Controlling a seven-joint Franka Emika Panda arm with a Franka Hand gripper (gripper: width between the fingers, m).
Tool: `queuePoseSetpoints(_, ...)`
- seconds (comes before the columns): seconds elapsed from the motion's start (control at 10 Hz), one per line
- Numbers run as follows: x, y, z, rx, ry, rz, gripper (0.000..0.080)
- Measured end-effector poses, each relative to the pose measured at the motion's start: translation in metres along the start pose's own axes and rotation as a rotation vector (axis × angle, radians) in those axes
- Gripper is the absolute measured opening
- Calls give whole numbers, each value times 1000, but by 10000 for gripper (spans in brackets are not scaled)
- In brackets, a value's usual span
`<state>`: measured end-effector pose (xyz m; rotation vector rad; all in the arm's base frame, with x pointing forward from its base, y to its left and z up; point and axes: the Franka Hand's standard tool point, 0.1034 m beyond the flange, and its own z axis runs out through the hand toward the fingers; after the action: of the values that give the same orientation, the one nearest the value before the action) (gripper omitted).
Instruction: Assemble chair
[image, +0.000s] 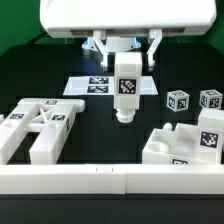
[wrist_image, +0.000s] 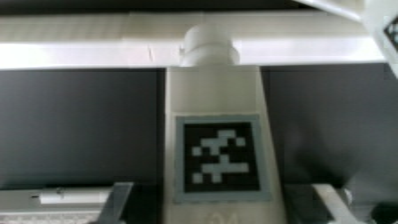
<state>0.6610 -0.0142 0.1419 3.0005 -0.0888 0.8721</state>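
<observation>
A white bar leg (image: 127, 90) of the chair hangs upright above the black table, with a square tag on its face. My gripper (image: 127, 60) is shut on its upper end. In the wrist view the leg (wrist_image: 217, 110) runs straight away from the camera and its rounded peg points at the table; my gripper (wrist_image: 222, 208) straddles it, and one finger (wrist_image: 121, 205) shows on each side. The slotted back frame (image: 35, 125) lies flat on the exterior view's left. The seat block (image: 185, 145) sits on the exterior view's right.
Two small tagged white parts (image: 178, 100) (image: 210, 98) stand behind the seat block. The marker board (image: 95, 85) lies flat behind the held leg. A long white rail (image: 110, 180) runs along the front edge and shows as a pale band (wrist_image: 89, 55) in the wrist view.
</observation>
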Motion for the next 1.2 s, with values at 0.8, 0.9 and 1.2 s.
queuePoseSetpoints(0.8, -20, -22, 15, 2, 76, -6, 291)
queuePoseSetpoints(0.9, -24, -27, 15, 5, 74, -13, 291)
queuePoseSetpoints(1.2, -24, -25, 15, 4, 73, -13, 291)
